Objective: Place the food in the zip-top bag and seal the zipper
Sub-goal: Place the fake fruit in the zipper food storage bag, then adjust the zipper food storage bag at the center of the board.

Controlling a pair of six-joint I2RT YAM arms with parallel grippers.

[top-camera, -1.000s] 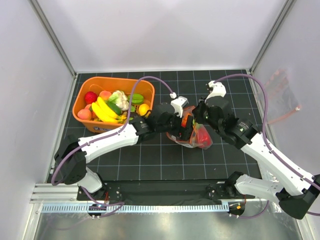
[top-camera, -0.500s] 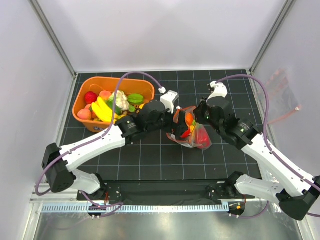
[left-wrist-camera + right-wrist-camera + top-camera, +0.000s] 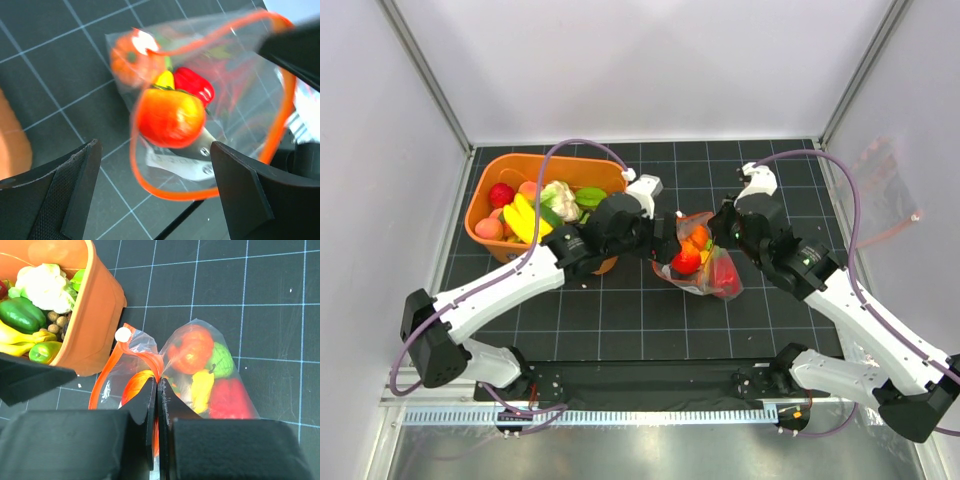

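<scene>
While the right gripper (image 3: 156,384) is clamped fully shut on the zipper (image 3: 142,354), its fingers (image 3: 147,410) flat against each other with the red-orange strip squeezed between them, the left gripper (image 3: 155,147) is spread wide with nothing at all between its pads (image 3: 75,190), fwiw. It hovers right over the mouth of the bag (image 3: 200,372), looking down into it. From that wrist cam the zipper makes a big open loop, so the mouth isn't zipped, and a round orange-red fruit (image 3: 170,117) sits inside the loop, kinda blurry, so I can't tell if it's resting on the plastic. Further in there's a red pepper (image 3: 196,86) and another orange piece (image 3: 131,54). The right wrist cam shows the rest of the food (image 3: 192,347) in the belly of the bag: two red pieces, a lime-green one and a yellow one, all bunched together behind the clear plastic. The little white tab (image 3: 122,334) sits at the end of the strip, just beside the tub (image 3: 102,315). From the top, the bag lies on the black mat (image 3: 270,285) between the two grippers, near the tub's right-hand corner. The tub holds more pieces, a cauliflower (image 3: 45,285), a green pepper (image 3: 22,315) and bananas (image 3: 15,336) among them
</scene>
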